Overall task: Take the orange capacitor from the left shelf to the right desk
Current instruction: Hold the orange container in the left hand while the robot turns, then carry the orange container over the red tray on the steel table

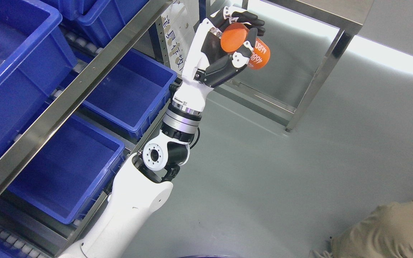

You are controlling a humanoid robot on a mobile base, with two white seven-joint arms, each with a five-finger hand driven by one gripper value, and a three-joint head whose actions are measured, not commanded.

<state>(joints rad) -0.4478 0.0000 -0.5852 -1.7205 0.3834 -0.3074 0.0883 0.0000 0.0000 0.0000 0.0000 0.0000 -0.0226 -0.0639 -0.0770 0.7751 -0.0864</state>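
Observation:
My left hand (237, 37) is raised high near the top middle of the head view, its black-tipped fingers (253, 19) curled around an orange capacitor (246, 46). The capacitor is a short orange cylinder with white digits on its side, held tilted in the air. It hangs past the right end of the shelf, in front of the steel desk (335, 14), whose leg (317, 79) runs down at the upper right. The white left arm (138, 200) rises from the bottom edge left of the middle. No right arm shows.
Blue bins (63, 168) (127, 93) (9, 68) sit on the steel shelf (63, 104) that fills the left side. Grey floor (281, 172) spreads across the right. A person's khaki trouser leg (385, 229) shows at the lower right corner.

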